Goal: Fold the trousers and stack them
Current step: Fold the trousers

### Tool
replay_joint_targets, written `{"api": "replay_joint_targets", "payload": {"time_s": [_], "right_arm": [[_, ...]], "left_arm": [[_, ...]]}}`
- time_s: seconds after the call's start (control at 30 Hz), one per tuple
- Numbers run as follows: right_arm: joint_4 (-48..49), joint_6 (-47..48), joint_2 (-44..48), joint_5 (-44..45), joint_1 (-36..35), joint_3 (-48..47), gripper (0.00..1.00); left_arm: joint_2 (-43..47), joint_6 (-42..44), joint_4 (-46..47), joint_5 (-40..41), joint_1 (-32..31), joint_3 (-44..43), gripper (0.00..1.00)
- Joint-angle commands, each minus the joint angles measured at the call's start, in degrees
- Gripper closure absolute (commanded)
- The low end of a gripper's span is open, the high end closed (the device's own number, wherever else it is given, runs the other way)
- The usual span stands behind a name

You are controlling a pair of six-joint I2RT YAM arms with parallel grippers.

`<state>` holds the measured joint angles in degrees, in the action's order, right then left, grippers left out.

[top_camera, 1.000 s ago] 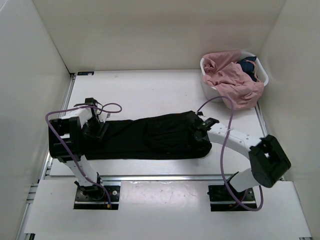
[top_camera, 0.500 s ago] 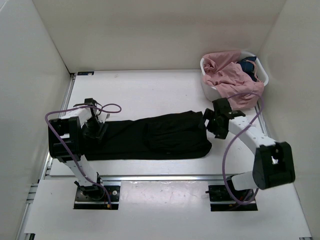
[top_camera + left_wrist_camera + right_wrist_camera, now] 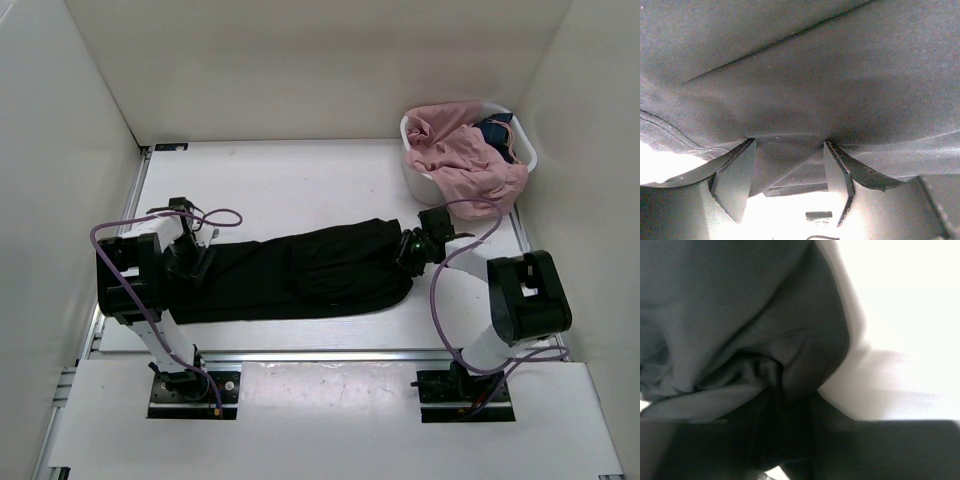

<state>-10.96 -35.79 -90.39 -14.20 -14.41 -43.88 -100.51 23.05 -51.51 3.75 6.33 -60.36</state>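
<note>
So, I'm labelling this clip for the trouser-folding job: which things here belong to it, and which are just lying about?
In the job: plain black long fabric trousers; left gripper and right gripper, one at each end of them.
Lying about: white plastic basket; pink garment spilling over it; dark blue garment inside it.

The left arm [image 3: 125,285] and right arm [image 3: 525,300] are slim white links joined by bulky black housings. A purple cable [image 3: 434,300] loops along each. Their base plates [image 3: 185,392] are black. The left fingers [image 3: 735,185] are dark, angular wedges.
</note>
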Motion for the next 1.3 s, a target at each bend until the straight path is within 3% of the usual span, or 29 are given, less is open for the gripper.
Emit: {"api": "replay_joint_targets", "payload": {"time_s": [0.0, 0.07, 0.1, 0.23, 0.33, 0.57, 0.67, 0.73, 0.93, 1.0, 1.2, 1.27], "right_arm": [[1.8, -0.8, -6.4, -2.1, 0.8, 4.8, 0.70], [1.8, -1.5, -6.4, -2.2, 2.3, 5.9, 0.97], [1.8, -1.5, -5.4, -2.2, 2.9, 5.9, 1.00], [-4.4, 0.2, 0.7, 1.8, 5.9, 4.4, 1.00], [-16.3, 4.6, 8.6, 8.1, 7.3, -2.1, 1.00], [-41.9, 17.9, 13.1, 25.6, 7.7, -24.7, 1.00], [-51.5, 20.4, 9.3, 31.3, 3.0, -37.3, 1.00], [-59.0, 19.9, 4.2, 39.0, -4.0, -47.8, 1.00], [-73.8, 10.2, -12.2, 48.6, -28.2, -73.9, 1.00], [-73.9, 5.9, -16.3, 49.5, -34.7, -75.1, 1.00], [-68.4, -0.1, -22.2, 47.7, -45.1, -72.0, 1.00], [-66.5, -0.6, -23.0, 47.7, -46.3, -70.7, 1.00]], "left_arm": [[0.5, 0.2, -0.2, 0.6, 0.4, -0.6, 0.33], [0.5, 0.2, -0.8, 0.0, 0.4, -1.3, 0.33], [1.2, 0.2, -0.8, 0.0, 0.4, -1.8, 0.33], [3.6, 0.2, -3.5, -5.5, 0.4, -5.0, 0.33], [6.3, 0.2, -6.1, -9.7, 0.4, -9.6, 0.33], [7.7, -0.3, -8.5, -16.0, -0.3, -17.1, 0.23], [3.8, -2.7, -8.5, -16.0, -1.6, -16.3, 0.23], [0.9, -3.4, -8.5, -18.4, -2.3, -15.1, 0.23], [-2.8, -3.4, -6.8, -28.7, -8.4, -13.0, 0.23], [-3.7, -2.9, -6.2, -31.8, -9.7, -13.0, 0.23], [-8.8, -2.4, -5.6, -36.4, -12.0, -13.0, 0.23], [-10.7, -1.9, -5.6, -38.9, -12.5, -13.0, 0.29]]}}
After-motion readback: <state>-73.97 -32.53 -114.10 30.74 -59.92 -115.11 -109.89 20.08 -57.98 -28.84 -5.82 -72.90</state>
